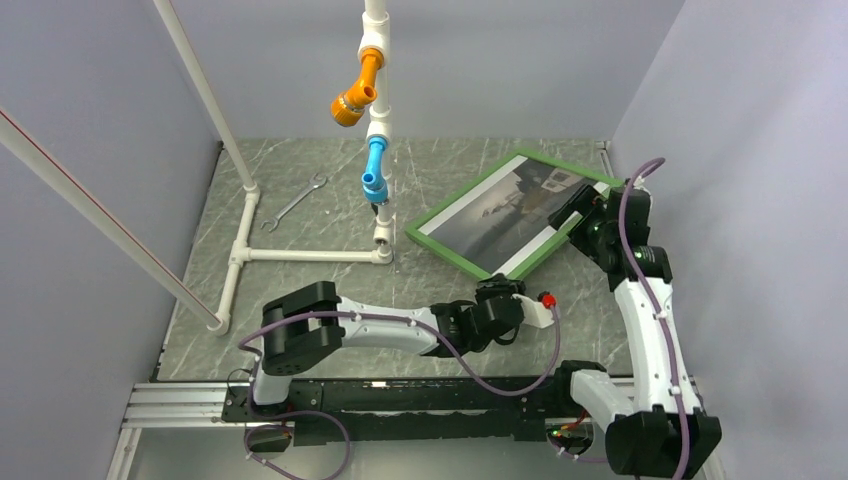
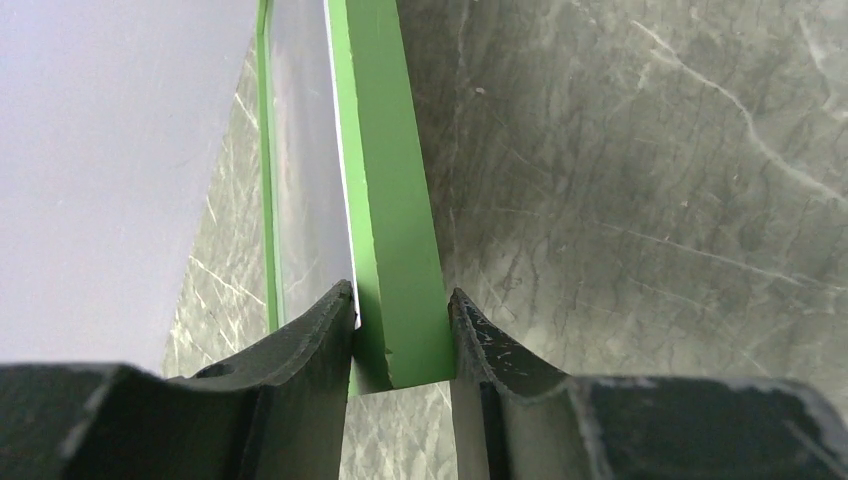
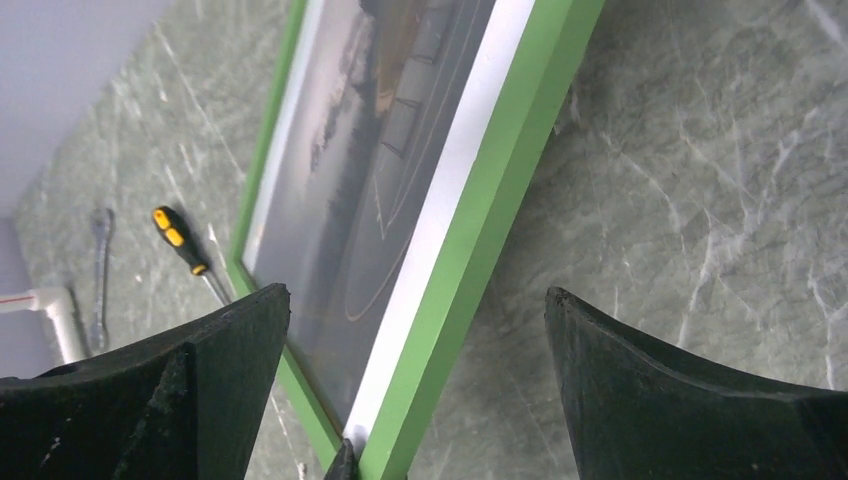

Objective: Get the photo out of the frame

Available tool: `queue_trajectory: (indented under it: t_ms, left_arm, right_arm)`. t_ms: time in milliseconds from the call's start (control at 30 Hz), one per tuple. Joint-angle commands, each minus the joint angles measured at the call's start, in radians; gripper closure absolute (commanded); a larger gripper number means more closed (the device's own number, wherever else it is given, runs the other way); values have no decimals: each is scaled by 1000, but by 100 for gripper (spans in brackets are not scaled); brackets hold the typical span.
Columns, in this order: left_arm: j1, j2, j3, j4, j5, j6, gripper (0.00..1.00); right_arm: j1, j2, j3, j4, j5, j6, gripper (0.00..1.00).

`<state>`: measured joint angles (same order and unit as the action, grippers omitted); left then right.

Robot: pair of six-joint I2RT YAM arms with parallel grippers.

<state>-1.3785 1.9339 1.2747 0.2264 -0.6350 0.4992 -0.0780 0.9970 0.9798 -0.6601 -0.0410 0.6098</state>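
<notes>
The frame (image 1: 450, 255) has bright green moulding and is tilted up off the table, face up. The greyscale photo (image 1: 505, 215) with its white border sits inside it. My left gripper (image 1: 500, 290) is shut on the frame's near corner; in the left wrist view both fingers press the green moulding (image 2: 395, 230) between them (image 2: 400, 335). My right gripper (image 1: 578, 212) is at the frame's right edge. In the right wrist view it (image 3: 415, 300) is open wide, with the frame's edge (image 3: 497, 190) and the photo (image 3: 370, 170) passing between the jaws, untouched.
A white PVC pipe stand (image 1: 378, 120) with orange and blue fittings rises just left of the frame. A wrench (image 1: 295, 200) lies at the back left. A black and yellow screwdriver (image 3: 180, 240) lies beyond the frame. Grey walls enclose the table.
</notes>
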Motion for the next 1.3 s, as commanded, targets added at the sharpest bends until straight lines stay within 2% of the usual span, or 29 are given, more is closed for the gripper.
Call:
queue_trajectory:
  t_ms: [0,167,333,467,700,867,1033,1167,1267]
  left_arm:
    - [1,-81,87,-96,-4,-184,100]
    - [2,-116,114,-163,44,-253,100]
    - [11,-128,173,-271,79,-333,100]
    - [15,-135,192,-301,114,-370,100]
    - [16,-148,210,-326,163,-403,100]
    - [25,-147,229,-353,203,-422,100]
    - [27,-156,231,-357,226,-439,100]
    - [28,-170,232,-357,246,-444,100]
    - [29,-181,231,-361,260,-443,100]
  right_arm:
    - [-15,-51,79,-23,8,21,0]
    - [-77,32,94,-62,-139,31,1]
    - [-79,46,65,-38,-152,44,1]
    - [-79,55,64,-40,-166,54,0]
    - [-76,106,-3,69,-254,58,1]
    - [-64,149,-18,108,-283,103,4]
    - [-33,172,2,87,-242,133,17]
    - [-3,164,5,85,-220,163,34]
    - [19,176,49,49,-174,166,39]
